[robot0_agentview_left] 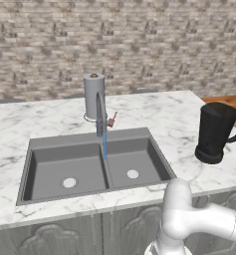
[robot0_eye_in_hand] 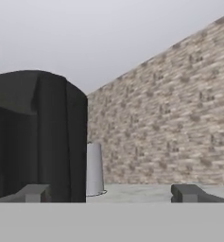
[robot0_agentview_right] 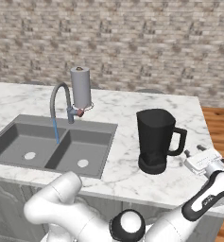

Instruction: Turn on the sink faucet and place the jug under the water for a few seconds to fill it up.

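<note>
In the left base view, the sink (robot0_agentview_left: 64, 164) sits at the middle left of the frame, set into the white counter (robot0_agentview_left: 35, 119). The faucet (robot0_agentview_left: 100, 117) stands behind the divider, and a thin blue line of water (robot0_agentview_left: 105, 147) falls from it, so the tap looks to be on. That step seems done. Just behind the faucet is a grey paper roll (robot0_agentview_left: 93, 94). At the far right, on the counter and well apart from the sink, stands the black jug (robot0_agentview_left: 216, 132). Its handle is cut off by the frame edge here. In the right base view the jug (robot0_agentview_right: 156, 139) is at the middle right with its handle toward the gripper (robot0_agentview_right: 201, 160), which is just beside the handle, not touching. In the hand view the two fingertips (robot0_eye_in_hand: 35, 193) stand wide apart with nothing between them, so the hand is open. The jug fills the left side there. The step in hand looks like reaching for the jug. Next the hand needs to line up on the handle and close. The fingers are tiny and hard to make out in the right base view.
</note>
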Robot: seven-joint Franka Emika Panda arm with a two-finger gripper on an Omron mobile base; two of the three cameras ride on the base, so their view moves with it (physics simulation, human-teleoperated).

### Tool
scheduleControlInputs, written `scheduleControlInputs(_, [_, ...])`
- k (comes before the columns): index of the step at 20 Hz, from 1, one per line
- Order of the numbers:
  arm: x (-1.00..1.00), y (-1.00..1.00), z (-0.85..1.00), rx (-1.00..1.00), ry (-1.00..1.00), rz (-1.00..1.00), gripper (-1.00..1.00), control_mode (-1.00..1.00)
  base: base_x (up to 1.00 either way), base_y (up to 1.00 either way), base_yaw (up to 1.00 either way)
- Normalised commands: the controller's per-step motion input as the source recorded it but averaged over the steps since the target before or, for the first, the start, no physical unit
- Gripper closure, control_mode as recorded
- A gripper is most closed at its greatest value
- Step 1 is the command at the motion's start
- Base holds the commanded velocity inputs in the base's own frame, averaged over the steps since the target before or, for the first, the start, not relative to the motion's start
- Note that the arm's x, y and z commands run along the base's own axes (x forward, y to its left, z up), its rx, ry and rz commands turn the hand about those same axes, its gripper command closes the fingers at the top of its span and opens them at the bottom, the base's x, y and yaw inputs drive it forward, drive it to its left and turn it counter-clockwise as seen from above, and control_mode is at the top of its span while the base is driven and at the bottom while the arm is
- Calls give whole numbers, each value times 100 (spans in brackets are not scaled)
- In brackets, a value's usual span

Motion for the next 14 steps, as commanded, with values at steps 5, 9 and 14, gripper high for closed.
scheduleControlInputs(5, [-13, 0, 0, -1, -4, 13, -100, -100, 0, 0, 0])
scheduleControlInputs(9, [5, 4, 0, 0, 0, 15, -100, -100, 0, 0, 0])
scheduleControlInputs(14, [9, 20, 0, 0, 0, 17, -100, -100, 0, 0, 0])
